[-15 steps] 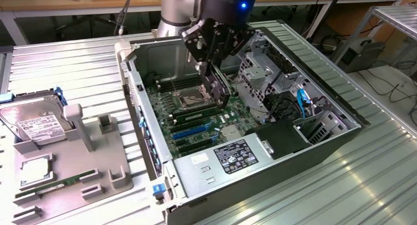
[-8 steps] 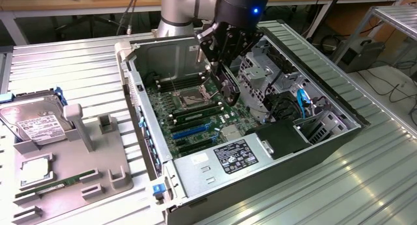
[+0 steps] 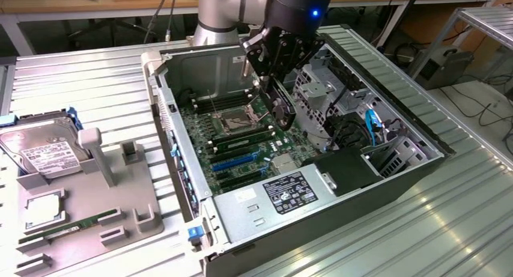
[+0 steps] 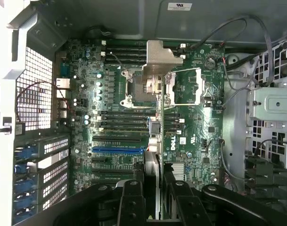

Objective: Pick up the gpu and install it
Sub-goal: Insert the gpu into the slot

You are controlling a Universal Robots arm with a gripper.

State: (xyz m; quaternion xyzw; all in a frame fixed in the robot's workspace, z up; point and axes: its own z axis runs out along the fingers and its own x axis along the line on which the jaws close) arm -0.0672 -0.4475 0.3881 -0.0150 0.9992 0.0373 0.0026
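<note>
Nearest you, beside the case (image 3: 385, 187) on the desk (image 3: 72, 85), a grey holder (image 3: 88, 187) carried a RAM stick (image 3: 76, 226) and a hard drive (image 3: 44, 154). At the case's near end sat the power supply (image 3: 273, 199), with the motherboard (image 3: 240, 151) lying on the case floor beyond it. Over the middle of the case your tool (image 3: 277, 73) was closed on the gpu (image 3: 282, 112), its fingers (image 4: 131, 202) clamped on either face of the card. The card hung edge-on inside the case, above the motherboard. Its lower edge met no slot. Beyond the case stood the arm's base (image 3: 216, 18).
</note>
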